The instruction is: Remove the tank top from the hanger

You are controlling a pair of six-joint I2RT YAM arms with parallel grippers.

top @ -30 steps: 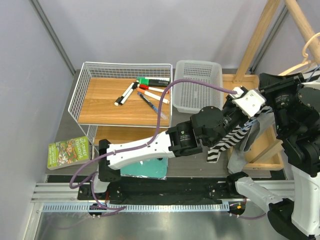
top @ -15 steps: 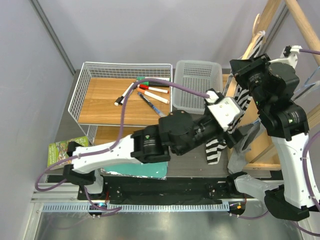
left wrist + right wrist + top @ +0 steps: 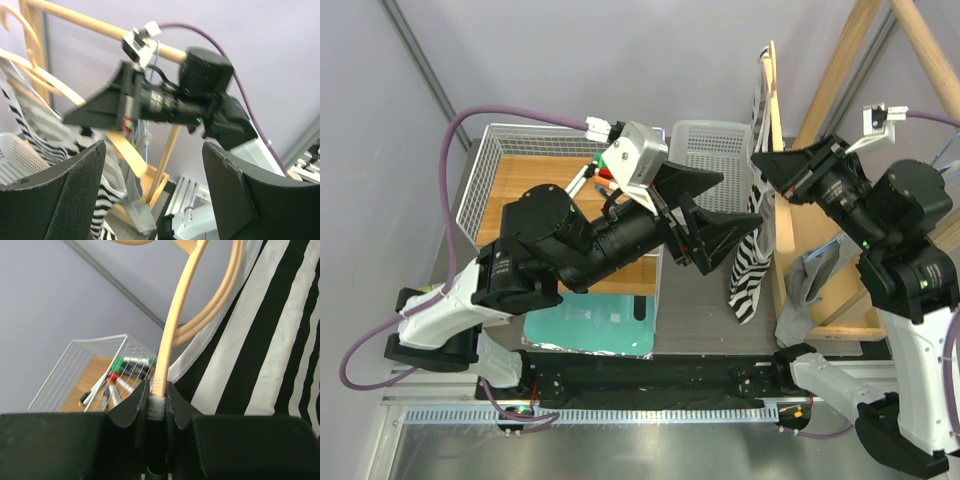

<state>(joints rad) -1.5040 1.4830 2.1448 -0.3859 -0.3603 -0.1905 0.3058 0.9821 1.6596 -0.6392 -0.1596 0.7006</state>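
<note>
You cannot see the whole tank top (image 3: 750,280) from above. It hangs edge-on, its striped lower part drooping over the table (image 3: 700,315) just beside the wooden rack (image 3: 840,70), and its upper part is lost behind the two grippers. The hanger (image 3: 773,85) shows there only as a thin pale strip reaching above and below the right gripper (image 3: 760,160).

The right wrist view tells you more. That gripper is clamped tight on the hanger's slim arm, and the striped cloth lies right against it on the far side. The hook is cut off at the top edge, so you cannot tell what it hangs from.

Your left gripper (image 3: 740,203) is spread wide with nothing in it, and it points at the cloth from just beside it. Its wrist picture is blurred: you can make out the right arm's black wrist, the hanger and some stripes, but not whether the straps sit over the hanger's shoulders.

The left arm covers much of the wire basket (image 3: 485,165), and only a few markers (image 3: 612,172) peek out. Behind the arm stands a grey plastic basket (image 3: 715,150), and a teal sheet (image 3: 590,325) lies partly under it.
</note>
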